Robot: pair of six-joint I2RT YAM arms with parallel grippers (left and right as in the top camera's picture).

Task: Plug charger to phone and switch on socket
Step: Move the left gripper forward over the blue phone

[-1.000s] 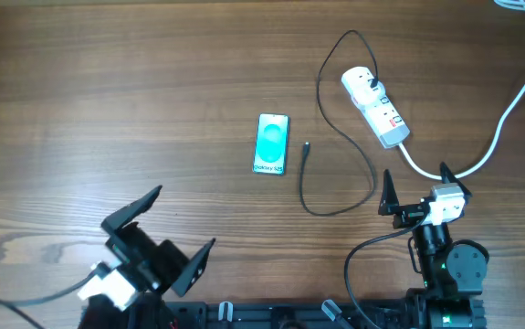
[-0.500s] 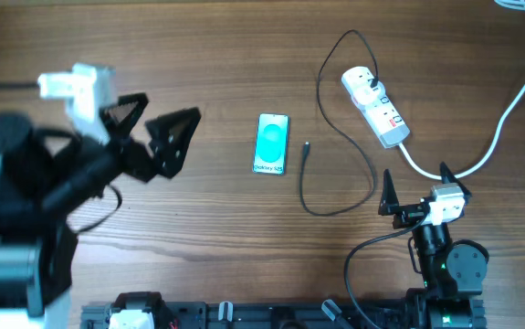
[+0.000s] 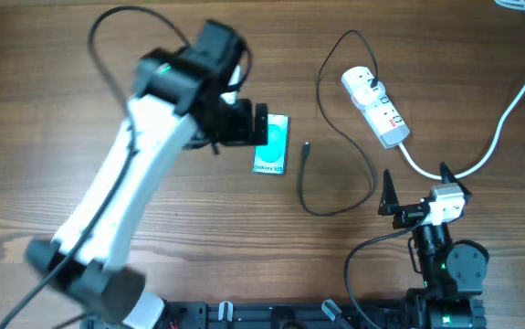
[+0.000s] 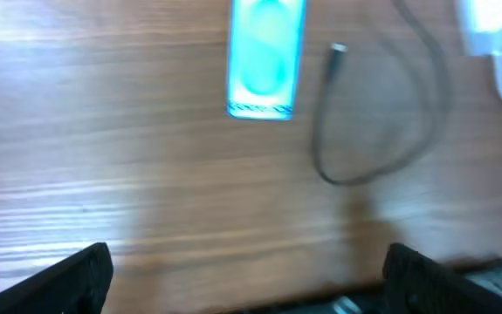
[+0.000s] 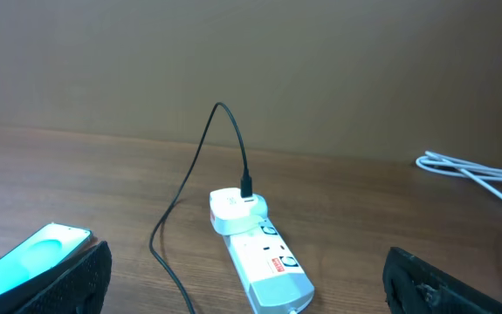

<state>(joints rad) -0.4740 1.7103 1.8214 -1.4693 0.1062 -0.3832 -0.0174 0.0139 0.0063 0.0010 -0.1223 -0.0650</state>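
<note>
Phone (image 3: 277,151) lies flat near the middle of a wooden table (image 3: 25,91), bright cyan screen facing up. Its white strip of text is at the end nearest the robot.

Just to the right of it, with bare wood between, lies the connector tip (image 3: 307,146) of the charger (image 3: 372,178), a thin black cable. The tip is not in the phone. From the tip the cable runs toward the robot, curls round in a loop, then climbs away and arches over to a white plug (image 3: 358,80) seated in the far end of the socket (image 3: 383,111).

The socket, a white power strip with one small red label, lies slanted, well to the right of the phone. Whether it is switched on is too small to tell. A thick white cord (image 3: 509,105) leaves its near end and sweeps to the table's far right corner.

The left gripper (image 4: 249,266) hovers above the table at the phone's upper left edge, on a white arm (image 3: 125,183) reaching in from the near left. Its blurred wrist view shows both fingers spread wide, nothing between them, the phone clear of them.

The right gripper (image 3: 416,183) sits near the table's front right, close to the white cord. Its fingers are also splayed wide and hold nothing.
</note>
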